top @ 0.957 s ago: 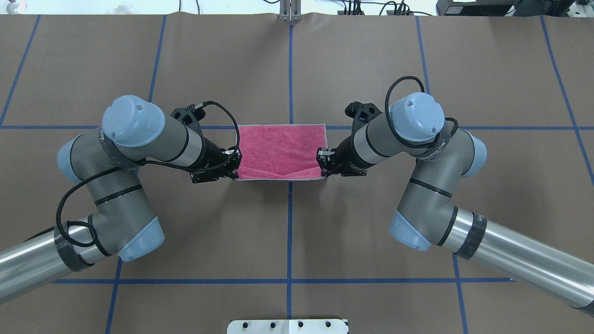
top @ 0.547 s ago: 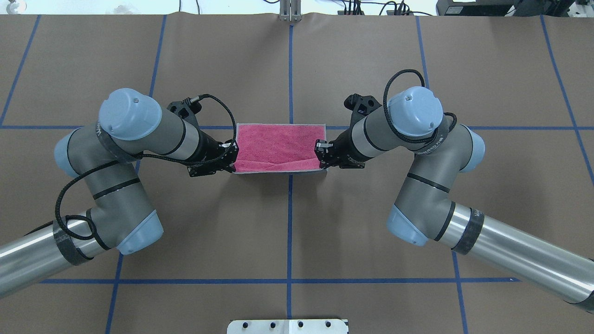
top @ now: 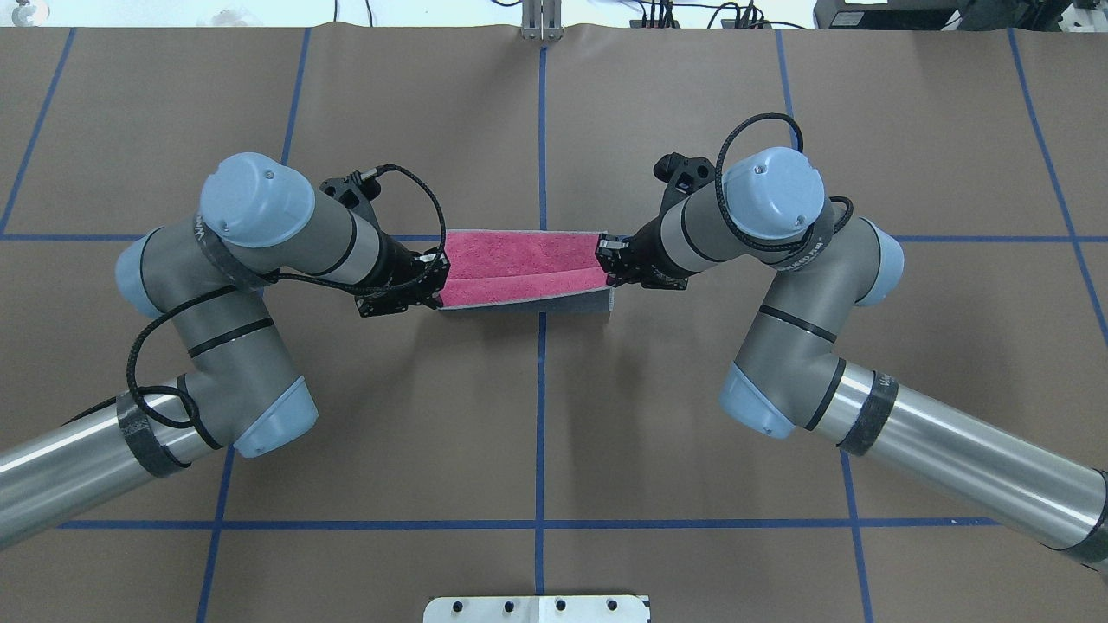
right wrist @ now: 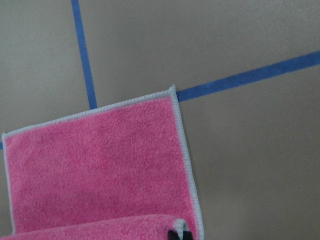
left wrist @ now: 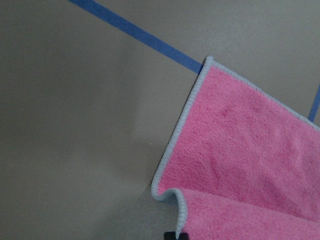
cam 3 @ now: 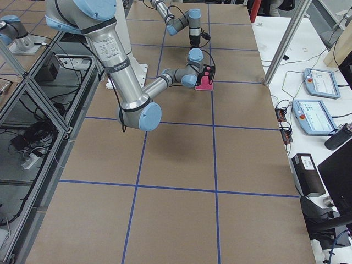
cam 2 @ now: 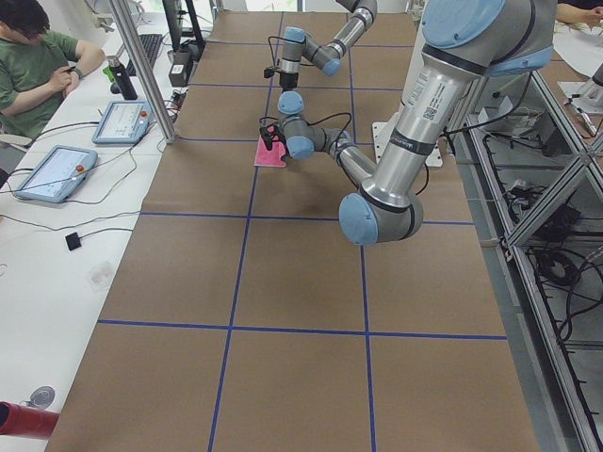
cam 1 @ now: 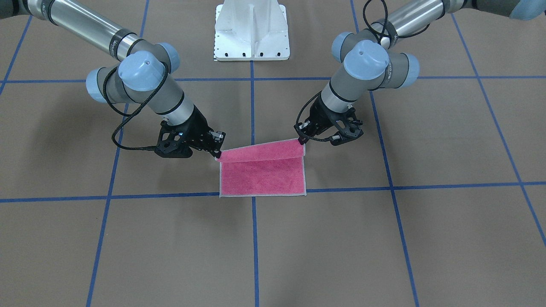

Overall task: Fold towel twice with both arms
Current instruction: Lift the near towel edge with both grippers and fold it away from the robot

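Both the left gripper (top: 437, 279) and the right gripper (top: 603, 256) are pinching one corner each of the towel (cam 1: 260, 177), with the jaws closed tight on the cloth. This towel is lying near the middle of the table (top: 389, 415), pink face up, and its far edge is resting along a blue tape line (cam 1: 170, 195). Its edge nearer to the robot is hanging raised between the two grippers and is curling over the flat part.

Towel (top: 519, 253) on table (top: 389, 415), between left arm (top: 286, 235) and right arm (top: 746, 227)
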Controlling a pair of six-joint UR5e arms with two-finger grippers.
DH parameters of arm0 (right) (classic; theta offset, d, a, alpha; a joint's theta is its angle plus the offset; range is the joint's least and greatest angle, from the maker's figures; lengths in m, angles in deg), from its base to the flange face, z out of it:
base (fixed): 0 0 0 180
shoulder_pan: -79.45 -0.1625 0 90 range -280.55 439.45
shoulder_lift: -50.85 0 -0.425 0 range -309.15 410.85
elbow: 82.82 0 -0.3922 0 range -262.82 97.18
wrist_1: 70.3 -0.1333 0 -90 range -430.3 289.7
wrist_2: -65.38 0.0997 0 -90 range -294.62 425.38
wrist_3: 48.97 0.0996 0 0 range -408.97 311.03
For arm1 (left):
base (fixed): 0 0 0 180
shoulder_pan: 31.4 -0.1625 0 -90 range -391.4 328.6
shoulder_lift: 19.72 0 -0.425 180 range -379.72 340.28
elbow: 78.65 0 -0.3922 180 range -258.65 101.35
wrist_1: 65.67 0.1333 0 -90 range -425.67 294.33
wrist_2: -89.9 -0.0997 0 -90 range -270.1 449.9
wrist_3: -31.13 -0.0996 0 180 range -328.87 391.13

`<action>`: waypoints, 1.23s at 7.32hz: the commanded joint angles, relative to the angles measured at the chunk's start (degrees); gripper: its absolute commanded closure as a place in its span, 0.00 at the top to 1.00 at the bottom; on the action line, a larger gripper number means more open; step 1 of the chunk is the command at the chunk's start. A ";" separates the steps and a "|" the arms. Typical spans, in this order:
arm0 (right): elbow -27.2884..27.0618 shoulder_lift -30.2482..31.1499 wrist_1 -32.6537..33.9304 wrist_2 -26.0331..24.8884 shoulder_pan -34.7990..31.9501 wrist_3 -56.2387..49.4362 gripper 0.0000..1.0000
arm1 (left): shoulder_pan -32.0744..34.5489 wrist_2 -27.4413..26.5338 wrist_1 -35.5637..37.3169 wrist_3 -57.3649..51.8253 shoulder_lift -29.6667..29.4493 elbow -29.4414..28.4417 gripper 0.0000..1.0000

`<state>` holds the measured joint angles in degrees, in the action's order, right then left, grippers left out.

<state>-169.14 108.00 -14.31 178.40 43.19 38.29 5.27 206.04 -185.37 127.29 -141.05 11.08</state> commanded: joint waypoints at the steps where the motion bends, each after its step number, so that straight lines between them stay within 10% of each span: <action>1: 0.18 -1.17 0.00 -0.34 -0.04 1.15 0.00 | 1.55 -0.03 0.00 -0.09 -1.80 -2.36 0.00; 9: 2.73 -2.84 0.00 -3.59 -1.44 2.47 0.00 | 3.49 -0.03 -1.14 0.00 -4.00 -6.23 0.00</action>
<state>-166.86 105.24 -14.31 174.79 42.29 40.69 8.75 206.01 -186.45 127.21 -144.44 5.62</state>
